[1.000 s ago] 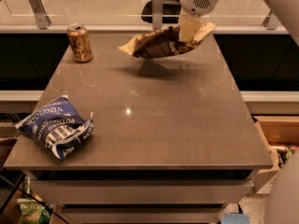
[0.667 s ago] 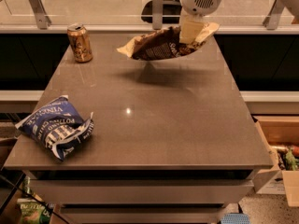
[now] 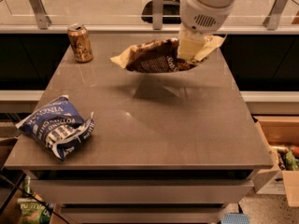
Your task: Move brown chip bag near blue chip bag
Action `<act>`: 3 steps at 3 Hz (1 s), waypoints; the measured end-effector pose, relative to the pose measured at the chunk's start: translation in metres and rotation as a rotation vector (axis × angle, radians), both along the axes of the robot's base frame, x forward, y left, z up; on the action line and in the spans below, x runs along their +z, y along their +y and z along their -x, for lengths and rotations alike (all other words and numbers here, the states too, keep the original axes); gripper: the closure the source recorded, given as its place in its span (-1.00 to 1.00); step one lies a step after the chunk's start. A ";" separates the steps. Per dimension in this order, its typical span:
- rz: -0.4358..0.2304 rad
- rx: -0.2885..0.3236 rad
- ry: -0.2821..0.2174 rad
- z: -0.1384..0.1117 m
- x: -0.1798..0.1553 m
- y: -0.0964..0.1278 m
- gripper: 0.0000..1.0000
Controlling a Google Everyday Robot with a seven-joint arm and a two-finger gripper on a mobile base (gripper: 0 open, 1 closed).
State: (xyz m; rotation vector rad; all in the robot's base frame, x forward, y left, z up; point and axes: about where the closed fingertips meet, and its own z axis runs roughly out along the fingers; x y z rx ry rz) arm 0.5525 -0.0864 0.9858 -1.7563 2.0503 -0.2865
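The brown chip bag point(image 3: 156, 56) hangs in the air above the far middle of the table, its cream end pointing left and its shadow on the tabletop below. My gripper point(image 3: 190, 49) comes down from the white arm at the top and is shut on the bag's right part. The blue chip bag point(image 3: 57, 126) lies wrinkled at the table's front left corner, well apart from the brown bag.
A brown-gold drink can point(image 3: 80, 42) stands at the far left of the grey table point(image 3: 187, 125). A glass railing with metal posts point(image 3: 158, 6) runs behind the table. A cardboard box point(image 3: 280, 148) with items sits on the floor to the right.
The brown bag, held in my gripper, has risen a little and shifted slightly toward the front of the table. The blue bag and the can have not moved.
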 end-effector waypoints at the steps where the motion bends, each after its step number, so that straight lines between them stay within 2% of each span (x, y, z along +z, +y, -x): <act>1: -0.028 -0.040 -0.017 0.029 -0.009 0.001 1.00; 3: -0.063 -0.156 -0.089 0.081 -0.008 -0.022 1.00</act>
